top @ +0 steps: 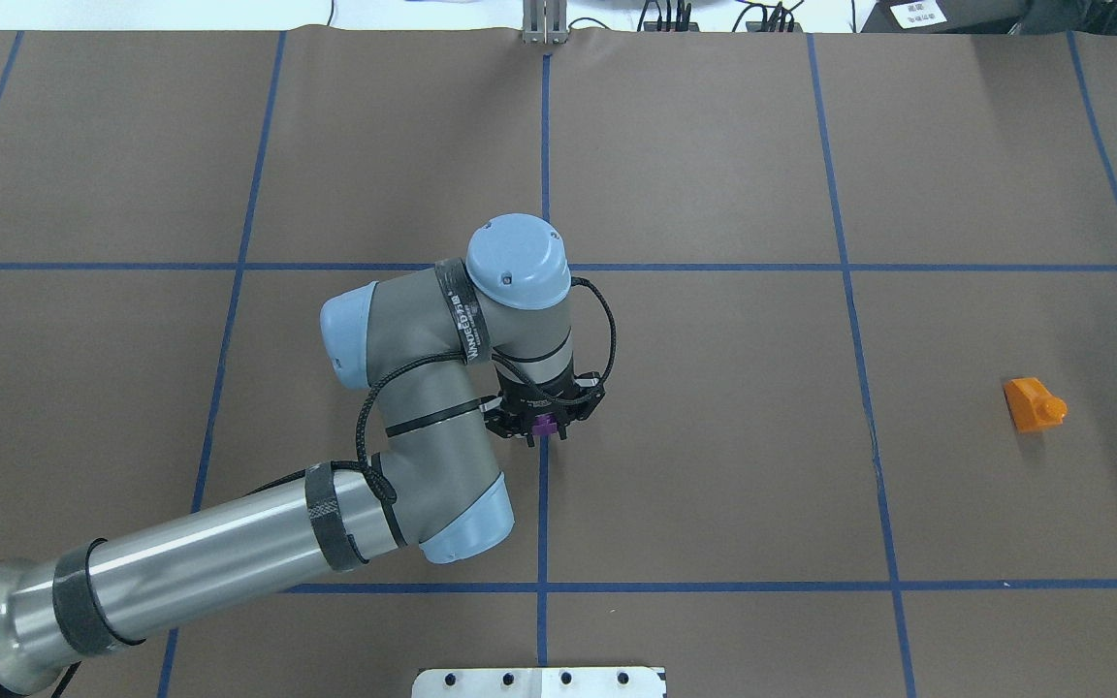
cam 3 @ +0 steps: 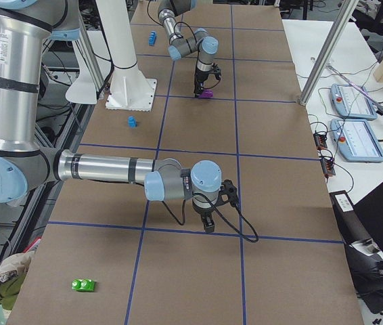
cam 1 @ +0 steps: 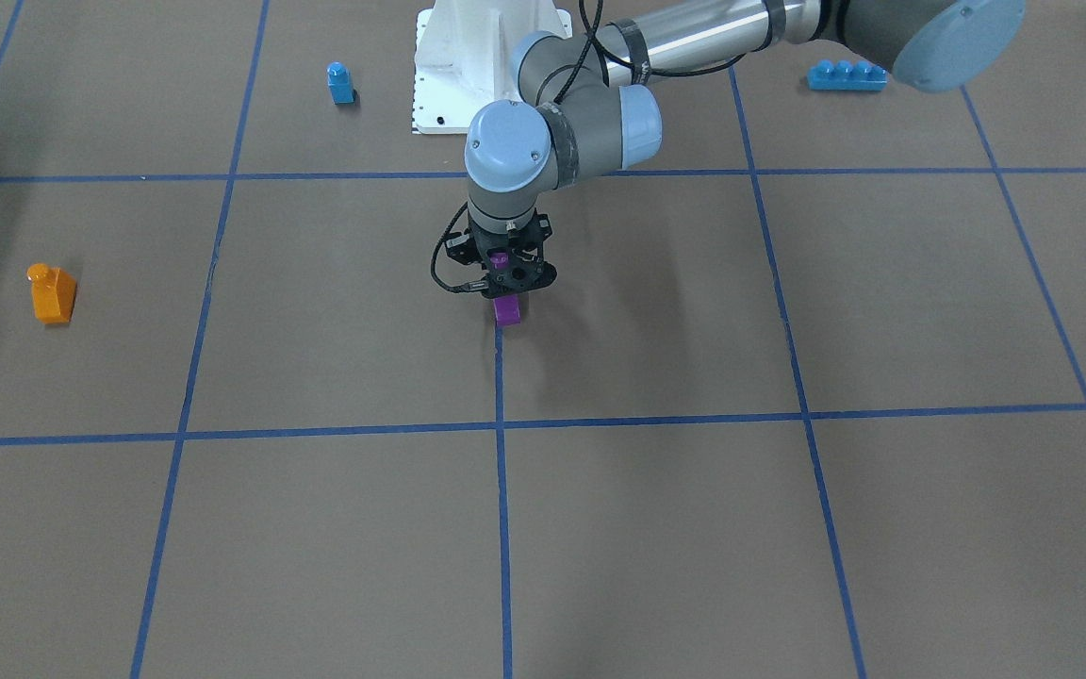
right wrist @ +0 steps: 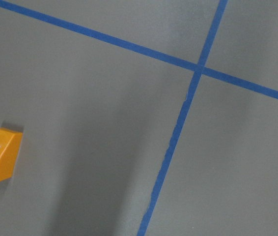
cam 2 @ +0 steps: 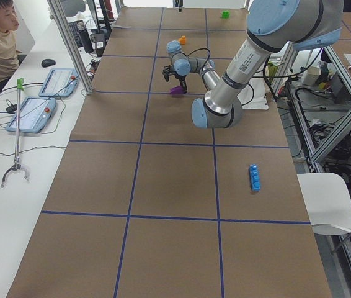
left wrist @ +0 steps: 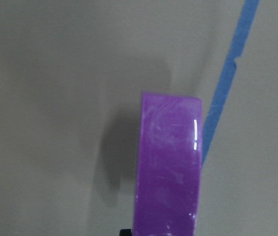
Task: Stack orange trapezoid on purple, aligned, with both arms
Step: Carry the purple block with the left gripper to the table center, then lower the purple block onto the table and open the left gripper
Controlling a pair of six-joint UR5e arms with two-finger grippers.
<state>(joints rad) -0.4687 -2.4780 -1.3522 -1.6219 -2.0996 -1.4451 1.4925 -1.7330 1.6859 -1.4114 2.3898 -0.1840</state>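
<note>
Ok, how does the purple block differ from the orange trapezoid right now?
The purple block is mid-table beside a tape line, between the fingers of the left gripper; the orange trapezoid is alone toward the robot's right, untouched. One is purple, the other orange. Both are glossy, one-stud, similar in size.

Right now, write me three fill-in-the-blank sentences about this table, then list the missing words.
1. The pincer shut on the small glossy purple plastic block belongs to the robot's ____ arm.
2. The small glossy orange plastic trapezoid block lies in the ____ half of the overhead view.
3. The long four-stud plastic brick is coloured ____.
Missing words: left, right, blue.
</note>
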